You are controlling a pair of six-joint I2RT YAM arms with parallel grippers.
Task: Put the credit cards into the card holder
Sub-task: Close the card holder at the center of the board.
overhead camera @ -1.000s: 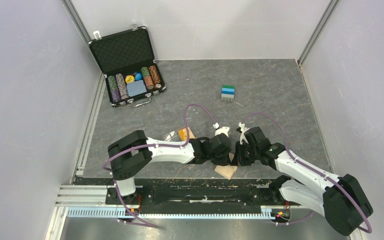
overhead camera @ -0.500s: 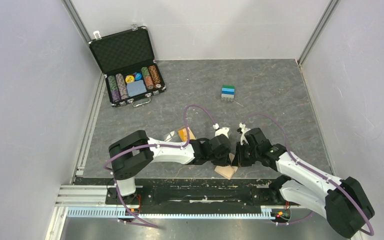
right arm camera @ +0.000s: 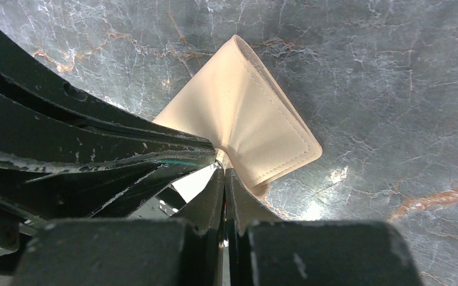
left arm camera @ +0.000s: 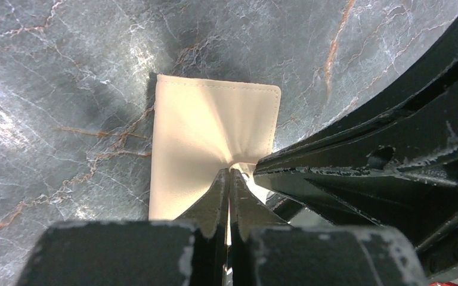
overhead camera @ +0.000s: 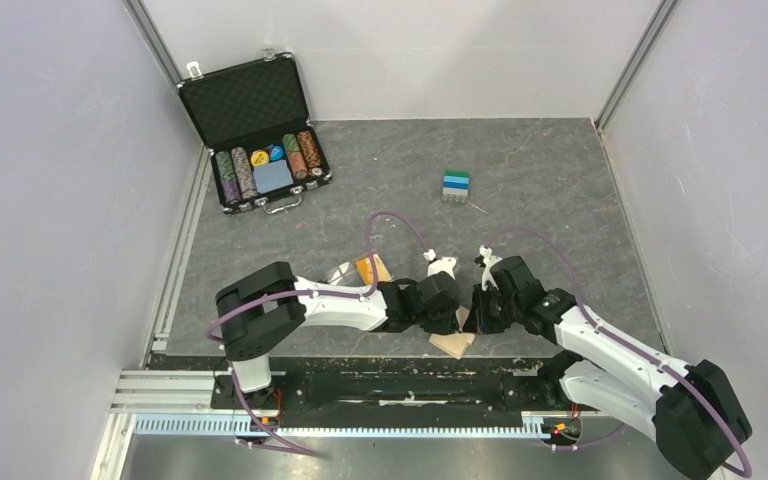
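Observation:
The card holder point(overhead camera: 452, 344) is a light tan wallet near the table's front edge, between my two arms. In the left wrist view the card holder point(left arm camera: 209, 131) fans out from my left gripper point(left arm camera: 229, 173), which is shut on its puckered edge. In the right wrist view the card holder point(right arm camera: 247, 116) hangs partly folded from my right gripper point(right arm camera: 223, 170), shut on the same spot. The two grippers point(overhead camera: 457, 318) point(overhead camera: 476, 316) meet tip to tip. A small stack of credit cards point(overhead camera: 456, 185), green and blue, stands far back at centre.
An open black chip case point(overhead camera: 258, 150) stands at the back left. A small orange box point(overhead camera: 367, 268) and a clear-lidded box point(overhead camera: 343, 271) lie just behind my left arm. Grey walls close in the left and right sides.
Both grippers have stayed shut on the card holder. The two grippers have barely moved.

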